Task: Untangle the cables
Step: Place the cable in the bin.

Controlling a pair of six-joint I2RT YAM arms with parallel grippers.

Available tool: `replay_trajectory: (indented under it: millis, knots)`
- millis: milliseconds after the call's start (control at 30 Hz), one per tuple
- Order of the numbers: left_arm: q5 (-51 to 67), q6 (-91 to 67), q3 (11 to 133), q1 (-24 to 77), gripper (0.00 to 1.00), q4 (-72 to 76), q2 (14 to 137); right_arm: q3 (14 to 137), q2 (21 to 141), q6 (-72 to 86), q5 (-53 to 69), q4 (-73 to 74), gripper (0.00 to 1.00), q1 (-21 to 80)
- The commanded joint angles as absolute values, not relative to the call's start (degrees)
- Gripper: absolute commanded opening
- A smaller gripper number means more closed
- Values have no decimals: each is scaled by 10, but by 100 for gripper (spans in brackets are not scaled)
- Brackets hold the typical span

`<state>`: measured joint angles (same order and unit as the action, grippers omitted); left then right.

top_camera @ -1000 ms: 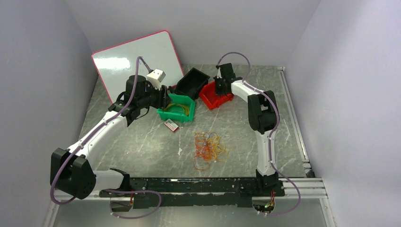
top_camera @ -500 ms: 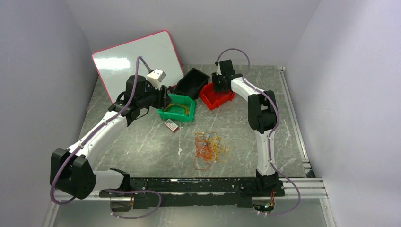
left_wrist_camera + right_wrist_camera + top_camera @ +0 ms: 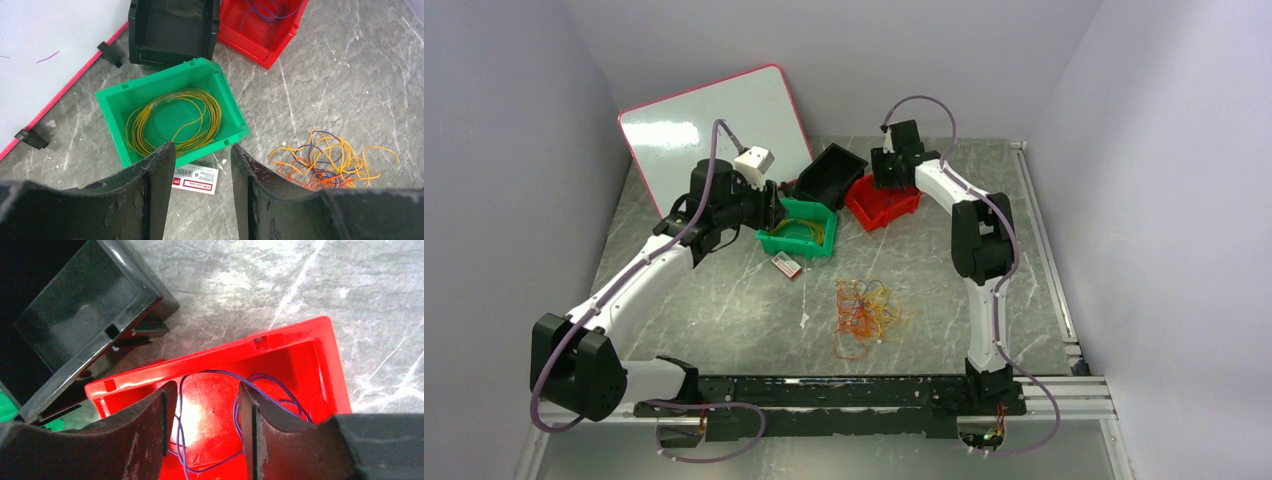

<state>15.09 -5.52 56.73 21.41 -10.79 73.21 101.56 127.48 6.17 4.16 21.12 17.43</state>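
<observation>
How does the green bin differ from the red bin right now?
The green bin holds a neat yellow coil; the red bin holds loose purple loops. The left gripper points at the green bin, the right gripper at the red bin. Both are small open plastic bins next to the black bin, each holding one colour of cable.
</observation>
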Motion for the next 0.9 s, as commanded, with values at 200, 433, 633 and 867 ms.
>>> replay_trajectory:
  millis: [200, 433, 633, 867]
  knots:
    - [154, -48, 592, 208, 50, -112, 729, 1026, 1214, 62, 39, 228, 53, 176]
    - [152, -48, 591, 208, 50, -112, 728, 987, 1164, 69, 40, 217, 54, 176]
    - [149, -50, 590, 208, 50, -112, 724, 922, 1079, 82, 57, 169, 54, 176]
    - [89, -66, 561, 207, 53, -86, 671, 851, 988, 84, 27, 199, 61, 175]
